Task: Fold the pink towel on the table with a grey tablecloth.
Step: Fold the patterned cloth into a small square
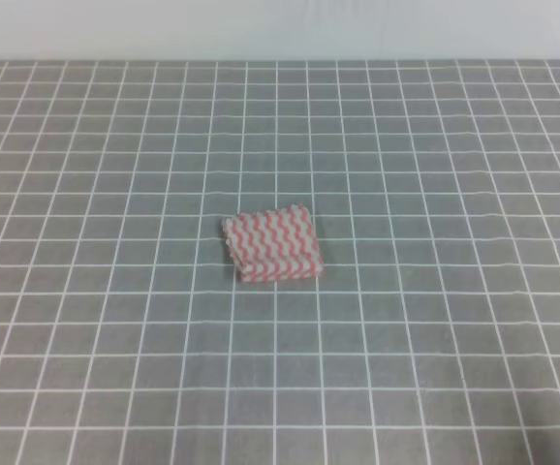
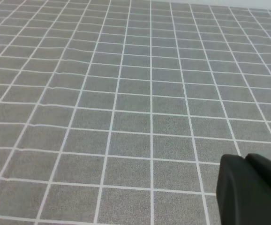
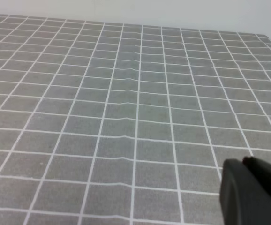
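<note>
The pink towel [image 1: 272, 244] lies near the middle of the table with a grey tablecloth [image 1: 435, 145] as a small compact rectangle, with stacked layers showing along its front and left edges. Neither arm appears in the exterior high view. In the left wrist view the left gripper [image 2: 246, 159] is a black shape at the bottom right, its two fingers pressed together over bare cloth. The right gripper [image 3: 244, 162] looks the same in the right wrist view, fingers together and holding nothing. The towel is out of the left wrist view and shows only as a sliver at the left edge of the right one.
Gridded grey cloth [image 2: 126, 93] surrounds the towel on all sides. A pale wall [image 1: 280, 29] runs along the table's far edge. Slight ripples cross the cloth [image 3: 126, 84] in the wrist views.
</note>
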Available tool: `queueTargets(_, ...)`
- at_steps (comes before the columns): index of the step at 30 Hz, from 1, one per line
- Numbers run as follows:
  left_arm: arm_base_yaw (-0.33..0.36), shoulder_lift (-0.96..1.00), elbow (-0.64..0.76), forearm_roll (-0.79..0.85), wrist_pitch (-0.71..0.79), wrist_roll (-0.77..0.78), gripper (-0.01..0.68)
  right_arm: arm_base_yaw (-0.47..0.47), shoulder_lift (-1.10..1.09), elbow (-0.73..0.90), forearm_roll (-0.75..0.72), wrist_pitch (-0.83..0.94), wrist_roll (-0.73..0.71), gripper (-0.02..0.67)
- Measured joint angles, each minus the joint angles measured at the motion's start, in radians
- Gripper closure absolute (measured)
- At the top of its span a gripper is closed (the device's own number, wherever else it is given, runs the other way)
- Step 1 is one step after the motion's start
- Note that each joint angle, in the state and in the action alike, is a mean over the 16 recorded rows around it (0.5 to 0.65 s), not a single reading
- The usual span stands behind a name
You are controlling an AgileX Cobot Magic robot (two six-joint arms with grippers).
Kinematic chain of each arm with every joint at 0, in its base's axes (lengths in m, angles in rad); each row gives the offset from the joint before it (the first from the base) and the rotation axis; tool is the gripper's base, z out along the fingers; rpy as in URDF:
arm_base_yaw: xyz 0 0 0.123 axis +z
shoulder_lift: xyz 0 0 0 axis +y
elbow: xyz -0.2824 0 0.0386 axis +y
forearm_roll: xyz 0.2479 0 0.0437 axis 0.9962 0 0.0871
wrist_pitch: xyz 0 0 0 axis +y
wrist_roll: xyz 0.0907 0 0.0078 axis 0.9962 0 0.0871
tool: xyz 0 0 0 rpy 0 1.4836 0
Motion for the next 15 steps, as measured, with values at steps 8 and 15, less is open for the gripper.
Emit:
queueTargets(8, 0.000, -0.003, 0.004, -0.002, -0.003, -0.006, 0.673, 0.000, -0.003, -0.003, 0.000, 0.001, 0.000, 0.666)
queueTargets(15, 0.000, -0.006, 0.004, -0.002, -0.003, -0.011, 0.673, 0.000, -0.002, -0.002, 0.000, 0.000, 0.000, 0.666)
